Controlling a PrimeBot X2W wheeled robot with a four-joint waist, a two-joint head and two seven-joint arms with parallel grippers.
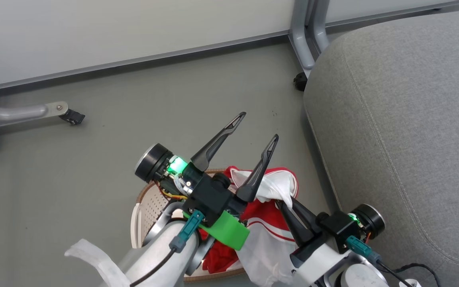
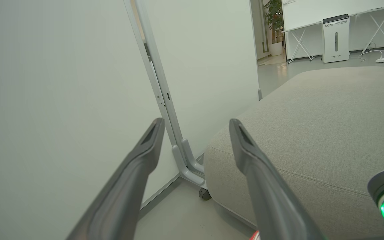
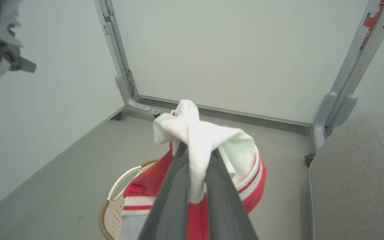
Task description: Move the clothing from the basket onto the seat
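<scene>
So far nothing lies on the grey seat point(image 1: 405, 119); the right gripper point(image 1: 287, 205) clenches the red clothing point(image 1: 269, 227) by its white trim, over the basket point(image 1: 150, 199); the left gripper point(image 1: 258, 126) stands released, empty.

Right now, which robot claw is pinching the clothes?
The right gripper: it is shut on the clothing. The left gripper stands open, holding nothing.

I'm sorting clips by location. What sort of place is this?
Probably an office or lab corner, screened off: pale partition panels on grey castered frames, a big grey upholstered seat, and beyond it trestle-legged tables, a potted plant and a white floor-standing appliance.
</scene>
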